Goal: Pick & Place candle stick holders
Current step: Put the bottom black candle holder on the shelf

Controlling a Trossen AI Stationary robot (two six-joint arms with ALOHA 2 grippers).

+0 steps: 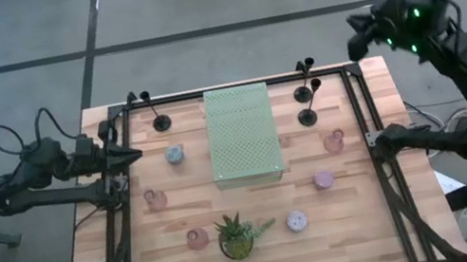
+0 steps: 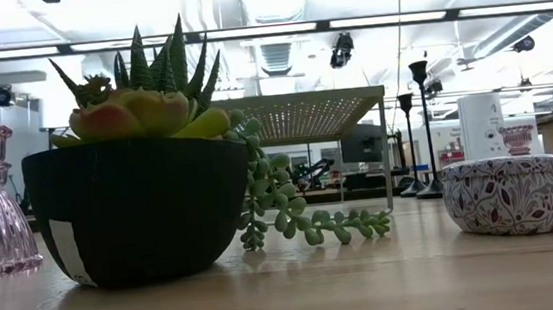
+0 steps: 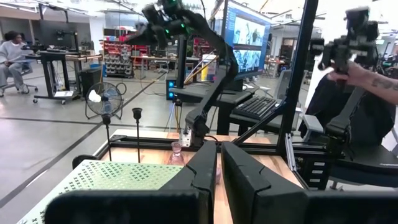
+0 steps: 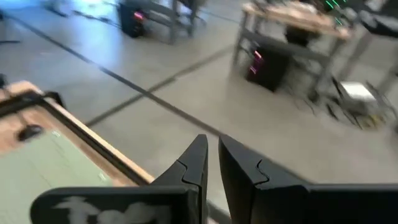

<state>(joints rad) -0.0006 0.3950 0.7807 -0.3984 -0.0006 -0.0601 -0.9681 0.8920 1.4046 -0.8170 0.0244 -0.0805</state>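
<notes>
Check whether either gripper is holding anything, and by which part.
Nothing is held. The left gripper is shut and empty at the table's left edge; the right gripper is shut and empty, raised off the table's far right corner.

My arms are dark, my table (image 1: 366, 223) pale striped wood. A pale green dotted riser (image 1: 241, 134) sits among black candle stems (image 1: 308, 116) and pink (image 1: 197, 240), blue (image 1: 175, 155) and lilac (image 1: 323, 179) cups. The green plant (image 1: 234, 232) fills a black pot (image 2: 131, 208), near a white, purple-leafed cup (image 2: 509, 195).
</notes>
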